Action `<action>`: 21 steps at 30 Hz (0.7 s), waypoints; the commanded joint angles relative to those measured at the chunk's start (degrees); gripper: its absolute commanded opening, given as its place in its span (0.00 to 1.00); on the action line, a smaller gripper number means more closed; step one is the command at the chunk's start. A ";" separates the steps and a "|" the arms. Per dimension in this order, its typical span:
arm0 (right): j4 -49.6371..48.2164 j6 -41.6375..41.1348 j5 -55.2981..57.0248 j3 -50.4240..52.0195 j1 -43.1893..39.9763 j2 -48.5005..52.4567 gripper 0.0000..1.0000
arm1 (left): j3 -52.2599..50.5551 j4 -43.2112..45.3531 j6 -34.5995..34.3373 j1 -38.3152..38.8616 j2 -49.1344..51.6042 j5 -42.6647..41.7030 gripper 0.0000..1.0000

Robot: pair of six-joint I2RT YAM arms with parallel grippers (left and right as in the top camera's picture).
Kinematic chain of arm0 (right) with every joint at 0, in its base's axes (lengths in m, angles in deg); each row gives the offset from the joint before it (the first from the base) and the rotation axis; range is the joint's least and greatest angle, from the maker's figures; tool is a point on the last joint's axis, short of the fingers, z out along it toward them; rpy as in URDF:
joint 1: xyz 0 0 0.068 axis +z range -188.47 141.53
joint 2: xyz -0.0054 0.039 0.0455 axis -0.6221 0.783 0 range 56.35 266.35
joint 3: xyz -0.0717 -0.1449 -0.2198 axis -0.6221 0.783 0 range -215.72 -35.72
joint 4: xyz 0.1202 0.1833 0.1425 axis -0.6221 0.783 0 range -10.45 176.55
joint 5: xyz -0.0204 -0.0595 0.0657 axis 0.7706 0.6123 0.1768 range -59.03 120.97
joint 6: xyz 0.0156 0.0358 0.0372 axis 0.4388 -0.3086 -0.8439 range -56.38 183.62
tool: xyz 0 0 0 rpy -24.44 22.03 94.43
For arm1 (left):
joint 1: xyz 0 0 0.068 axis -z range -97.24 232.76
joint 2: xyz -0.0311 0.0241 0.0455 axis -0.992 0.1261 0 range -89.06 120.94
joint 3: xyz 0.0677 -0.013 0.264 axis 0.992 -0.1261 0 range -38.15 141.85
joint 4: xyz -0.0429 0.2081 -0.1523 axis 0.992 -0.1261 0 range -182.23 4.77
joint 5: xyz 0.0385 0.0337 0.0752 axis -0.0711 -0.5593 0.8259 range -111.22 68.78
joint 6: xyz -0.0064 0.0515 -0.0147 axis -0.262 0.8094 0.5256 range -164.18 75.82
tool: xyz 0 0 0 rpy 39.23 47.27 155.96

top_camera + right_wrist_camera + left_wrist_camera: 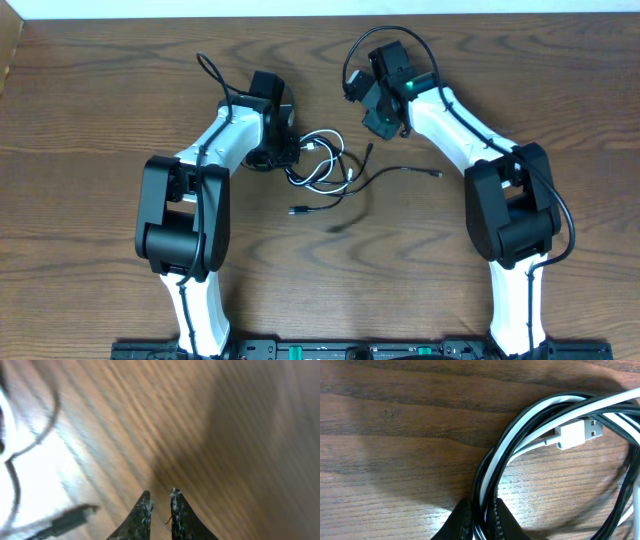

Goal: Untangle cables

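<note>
The left gripper [479, 522] is clamped on the tangled cables [506, 447] at the middle of the wooden table [395, 460]. Its two dark fingers are drawn almost together, with white and black strands pinched side by side in the narrow slot between them. From the grip the strands curve up and away in one shared loop lying on the wood. A white USB plug [577, 432] lies inside that loop, beside the crossing strands.

From overhead, the knot sits just off the left gripper's tip, between the two arms. Loose black ends trail from it: one plug [298, 211] lies toward the near edge of the table, and another [437, 174] reaches toward the right arm.

The right gripper [159, 505] is raised over bare wood beyond the tangle, apart from it. Its fingers stand nearly together with only a slim gap, and no cable is seen between them. Its wrist view is blurred. A dark plug [75, 517] lies on the table below and to the left of the fingers, clear of them, and a thin dark cord curls near the picture's left edge.
</note>
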 commanded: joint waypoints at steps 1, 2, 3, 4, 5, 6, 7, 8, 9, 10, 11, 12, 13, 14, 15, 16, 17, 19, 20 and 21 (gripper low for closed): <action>-0.31 -3.65 -4.28 0.92 0.04 0.15 0.12 | -0.70 0.04 3.65 -0.48 2.08 -1.86 0.13; -0.61 -6.12 -4.28 0.90 0.04 0.15 0.13 | -0.68 0.11 3.93 -0.48 2.08 -1.79 0.13; -0.61 -8.13 -4.31 0.81 0.04 0.13 0.16 | -0.57 0.09 3.98 -0.50 2.08 -1.77 0.12; -0.50 -10.64 -4.31 0.68 0.04 0.02 0.19 | -0.35 0.02 4.00 -0.57 2.08 -1.77 0.11; -0.31 -12.44 -4.33 0.59 0.04 -0.04 0.20 | -0.02 -0.15 4.00 -0.66 1.99 -1.79 0.10; 0.20 -14.23 -4.61 0.46 0.02 -0.33 0.20 | 0.31 -0.24 4.00 -0.74 1.73 -1.79 0.08; 0.70 -15.10 -5.75 0.37 -0.07 -0.52 0.21 | 0.52 -0.24 4.00 -0.76 1.33 -1.79 0.08; 1.36 -15.69 -8.13 0.31 -0.24 -1.14 0.22 | 0.74 -0.15 4.00 -0.76 0.61 -1.79 0.08; 1.81 -15.67 -10.99 0.31 -0.48 -1.60 0.22 | 0.96 -0.09 4.00 -0.76 -0.13 -1.79 0.08; 2.40 -15.67 -15.17 0.31 -0.81 -2.56 0.24 | 1.22 0.07 4.00 -0.76 -1.29 -1.79 0.08; 2.69 -15.67 -17.70 0.31 -1.03 -3.06 0.26 | 1.33 0.17 4.00 -0.76 -2.32 -1.79 0.08; 3.13 -15.67 -21.99 0.31 -1.40 -4.09 0.28 | 1.38 0.52 3.98 -0.76 -3.85 -1.79 0.07; 3.37 -15.69 -24.83 0.31 -1.70 -4.81 0.30 | 1.38 0.68 4.00 -0.76 -5.09 -1.79 0.08; 3.54 -16.72 -28.72 0.31 -2.21 -6.03 0.33 | 1.38 0.81 3.96 -0.74 -7.15 -1.79 0.07; 3.48 -18.34 -30.32 0.31 -2.60 -6.64 0.34 | 1.38 0.79 3.96 -0.74 -8.79 -1.79 0.07; 3.41 -20.44 -31.89 0.31 -3.06 -7.30 0.36 | 1.38 0.74 3.93 -0.74 -10.38 -1.81 0.07; 3.28 -22.32 -33.24 0.31 -3.52 -7.67 0.39 | 1.38 0.72 3.91 -0.74 -11.72 -1.81 0.07; 3.10 -25.40 -36.59 0.31 -4.50 -7.98 0.43 | 1.38 0.74 3.91 -0.74 -14.51 -1.84 0.08; 3.13 -26.40 -38.58 0.31 -5.01 -7.96 0.46 | 1.38 0.76 3.93 -0.74 -15.89 -2.05 0.07; 3.28 -26.71 -39.85 0.33 -5.29 -7.82 0.47 | 1.38 0.79 3.93 -0.76 -16.96 -2.67 0.07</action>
